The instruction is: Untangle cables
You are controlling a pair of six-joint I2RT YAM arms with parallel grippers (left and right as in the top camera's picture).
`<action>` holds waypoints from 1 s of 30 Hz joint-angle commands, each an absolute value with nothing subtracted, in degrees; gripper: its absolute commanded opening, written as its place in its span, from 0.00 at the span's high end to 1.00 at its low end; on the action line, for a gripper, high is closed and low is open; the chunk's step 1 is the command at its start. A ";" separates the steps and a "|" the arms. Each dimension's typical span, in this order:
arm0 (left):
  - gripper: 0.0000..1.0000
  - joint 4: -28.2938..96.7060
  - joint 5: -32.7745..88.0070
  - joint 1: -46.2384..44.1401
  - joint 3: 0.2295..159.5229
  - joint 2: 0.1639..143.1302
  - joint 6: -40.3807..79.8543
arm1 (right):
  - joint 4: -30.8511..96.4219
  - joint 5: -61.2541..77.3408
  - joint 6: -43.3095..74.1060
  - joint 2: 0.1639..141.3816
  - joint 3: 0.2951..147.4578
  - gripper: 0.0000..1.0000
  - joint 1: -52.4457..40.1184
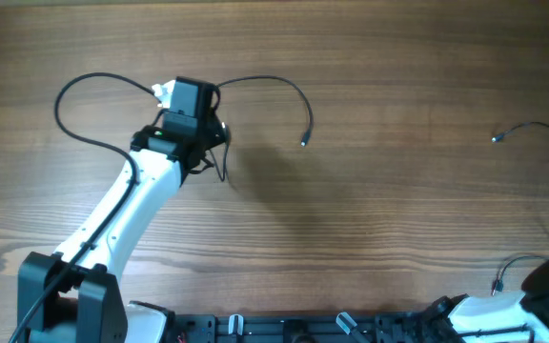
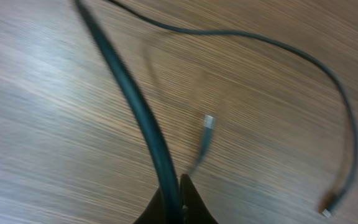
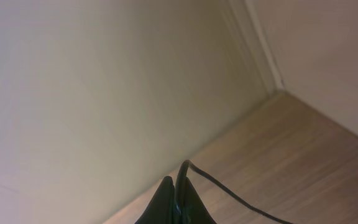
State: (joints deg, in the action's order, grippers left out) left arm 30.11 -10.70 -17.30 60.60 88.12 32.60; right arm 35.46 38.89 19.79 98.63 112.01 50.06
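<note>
**Left gripper (image 2: 179, 198): clamped mid-span on left cable (image 2: 134, 99)**

Right gripper (image 3: 178, 200): pinched shut on right cable (image 1: 541, 125), held high off to the right, wrist camera facing a wall (image 3: 73, 93).

Left cable at far left: long arc running right to a plug (image 1: 305, 143), short tail (image 1: 222, 170) dangling just near of the gripper. Right cable at far right, partly out of frame, free plug (image 1: 495, 139) well apart from the left one. No crossing between the 2 cords visible from overhead. Probably separated already, only straightening remaining.

Best guess at current step: laying the left cable out flat. To do it well:
- Keep pinch firm, move slow. Thin cord, easy to slip.
- Drag away from any loop to open it, not cinch it.
- Check tail against rest of the cord under the left arm (image 1: 122, 205). Can't tell from here whether crossed.
- Lower to table before letting go, to avoid spring-back.
- Hold right gripper still, clear of the left side.
</note>
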 commanded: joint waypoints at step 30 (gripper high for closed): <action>0.96 21.32 19.20 -25.67 60.77 78.85 5.76 | 64.27 43.42 -12.99 99.96 112.07 0.00 20.71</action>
